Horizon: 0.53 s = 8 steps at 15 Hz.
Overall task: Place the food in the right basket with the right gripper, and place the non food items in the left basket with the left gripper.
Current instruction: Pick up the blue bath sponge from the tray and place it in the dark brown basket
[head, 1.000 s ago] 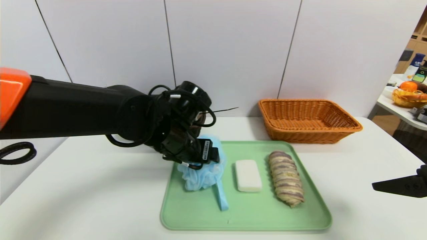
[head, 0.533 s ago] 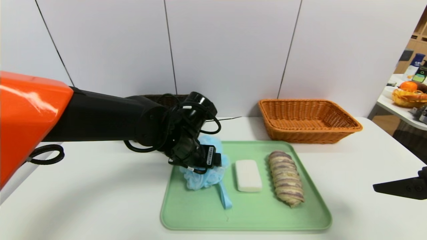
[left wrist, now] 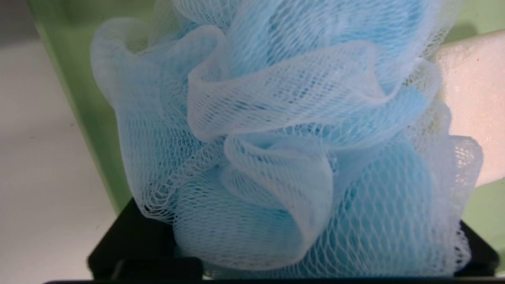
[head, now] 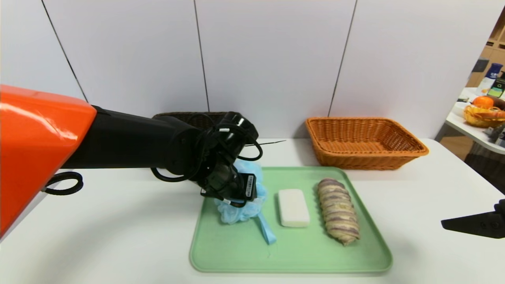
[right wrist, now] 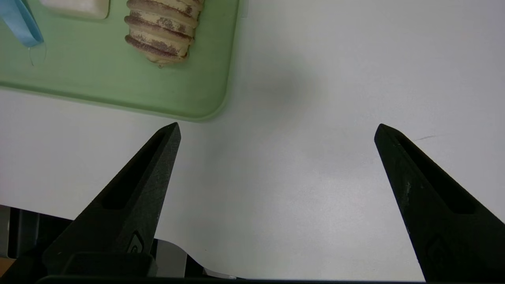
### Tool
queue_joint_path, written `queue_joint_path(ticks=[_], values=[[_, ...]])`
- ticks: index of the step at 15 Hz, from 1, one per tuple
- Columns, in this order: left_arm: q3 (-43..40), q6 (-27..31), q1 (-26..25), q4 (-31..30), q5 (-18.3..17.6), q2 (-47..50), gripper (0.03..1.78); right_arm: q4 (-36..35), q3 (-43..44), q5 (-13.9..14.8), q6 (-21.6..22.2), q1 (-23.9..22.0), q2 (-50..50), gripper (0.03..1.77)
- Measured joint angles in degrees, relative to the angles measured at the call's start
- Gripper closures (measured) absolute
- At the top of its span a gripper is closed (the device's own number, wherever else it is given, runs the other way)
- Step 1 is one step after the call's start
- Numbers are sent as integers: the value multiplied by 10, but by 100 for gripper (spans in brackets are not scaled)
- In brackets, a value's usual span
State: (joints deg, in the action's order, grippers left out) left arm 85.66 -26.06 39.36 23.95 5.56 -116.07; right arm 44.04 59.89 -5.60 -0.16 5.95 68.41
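Head view: left hand (head: pixel 236 193) sits at center-left of the frame, down on the blue mesh bath pouf (head: pixel 241 209) at the left end of the green tray (head: pixel 292 252). The mesh bulges out around and below the hand. The pouf's blue ribbon loop (head: pixel 267 230) trails toward the lower center of the frame, lying flat on the tray.

Left wrist view: the pouf (left wrist: pixel 284 150) fills nearly the whole frame, pressed right up against the camera. The black base of the hand shows along the bottom edge, but the fingers are buried in mesh; cannot tell whether they are closed on the pouf or spread around it.

1 white soap bar (head: pixel 293 207) lies at the tray's center, just beside the pouf; in the left wrist view its edge (left wrist: pixel 473 98) touches the mesh at the right of the frame. 1 striped bread loaf (head: pixel 338 210) lies lengthwise on the right part of the tray, apart from the soap.

Orange wicker basket (head: pixel 365 142) stands on the white tabletop (head: pixel 98 236) at upper right, just behind the tray's far right corner. Dark wicker basket (head: pixel 189 116) is partly visible at upper center-left, mostly hidden behind the left arm.

Right hand (head: pixel 473 223) hangs at the right edge of the frame, well apart from the tray. Right wrist view: fingers (right wrist: pixel 130 205) spread wide over bare tabletop, holding nothing, with the tray corner (right wrist: pixel 197 106) and the loaf end (right wrist: pixel 161 35) at upper left.
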Motion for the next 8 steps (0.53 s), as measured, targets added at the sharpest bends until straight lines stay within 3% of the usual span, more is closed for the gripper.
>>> queue_joint_path(ticks=[5, 8], values=[[0, 3, 0, 2, 1, 8, 102, 0, 0, 0, 0, -1, -4, 10], [0, 9, 0, 2, 2, 30, 106, 0, -4, 0, 0, -5, -5, 10]])
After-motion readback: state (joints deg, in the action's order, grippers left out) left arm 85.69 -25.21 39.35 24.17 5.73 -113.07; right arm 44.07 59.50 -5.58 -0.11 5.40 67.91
